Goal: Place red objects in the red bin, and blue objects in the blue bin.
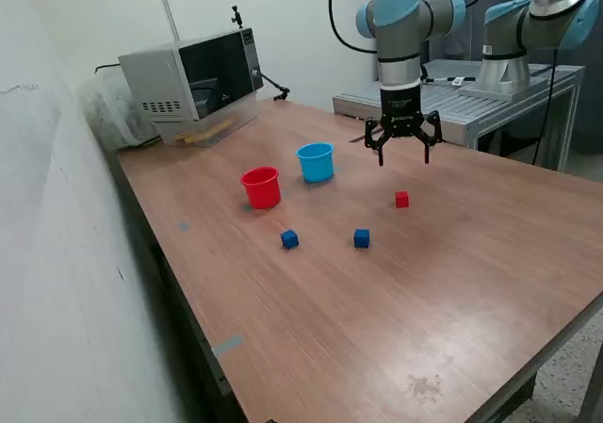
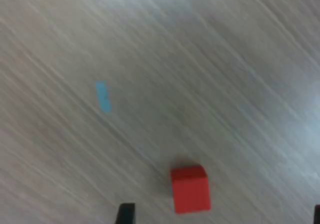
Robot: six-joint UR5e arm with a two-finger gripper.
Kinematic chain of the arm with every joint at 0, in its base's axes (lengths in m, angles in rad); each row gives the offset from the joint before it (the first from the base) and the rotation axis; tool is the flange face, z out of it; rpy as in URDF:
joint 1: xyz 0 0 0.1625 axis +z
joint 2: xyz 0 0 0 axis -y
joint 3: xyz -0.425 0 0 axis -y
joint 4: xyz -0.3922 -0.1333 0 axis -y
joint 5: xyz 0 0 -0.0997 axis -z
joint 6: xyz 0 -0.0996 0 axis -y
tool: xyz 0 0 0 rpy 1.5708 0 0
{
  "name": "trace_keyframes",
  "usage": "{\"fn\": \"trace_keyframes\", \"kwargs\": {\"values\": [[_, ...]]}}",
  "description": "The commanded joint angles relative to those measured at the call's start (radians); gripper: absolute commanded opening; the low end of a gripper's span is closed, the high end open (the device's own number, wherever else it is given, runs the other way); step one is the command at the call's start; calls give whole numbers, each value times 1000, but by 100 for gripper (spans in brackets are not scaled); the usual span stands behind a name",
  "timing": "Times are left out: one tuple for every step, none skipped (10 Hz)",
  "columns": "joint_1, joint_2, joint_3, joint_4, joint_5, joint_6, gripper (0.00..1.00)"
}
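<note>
My gripper [image 1: 404, 157] is open and empty, held above the table beyond a small red cube [image 1: 402, 199]. That cube also shows in the wrist view [image 2: 190, 189], between my fingertips [image 2: 126, 214], with the table far below. Only one red cube is in view. Two dark blue cubes [image 1: 289, 239] [image 1: 362, 238] lie nearer the front. The red cup [image 1: 262, 187] and the light blue cup [image 1: 316, 162] stand upright side by side toward the exterior view's left of the gripper.
A microwave [image 1: 193, 79] stands at the back left corner of the wooden table [image 1: 377, 329]. A second robot arm [image 1: 528, 27] sits on a metal bench at the back right. A bit of blue tape [image 2: 103, 96] lies on the tabletop.
</note>
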Motion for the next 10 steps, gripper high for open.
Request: {"fn": "trace_keyframes", "kwargs": {"values": [[10, 16, 13, -56, 27, -2, 100], [8, 30, 10, -71, 27, -2, 100], [8, 48, 15, -74, 27, -2, 100], [8, 66, 30, -112, 27, -2, 100], [8, 77, 35, -128, 27, -2, 100], [8, 85, 33, -130, 29, -2, 100], [8, 88, 32, -130, 29, -2, 100], [8, 94, 27, -131, 29, -2, 100], [7, 94, 23, -133, 43, -2, 100], [4, 97, 18, -145, 73, -6, 100]]}}
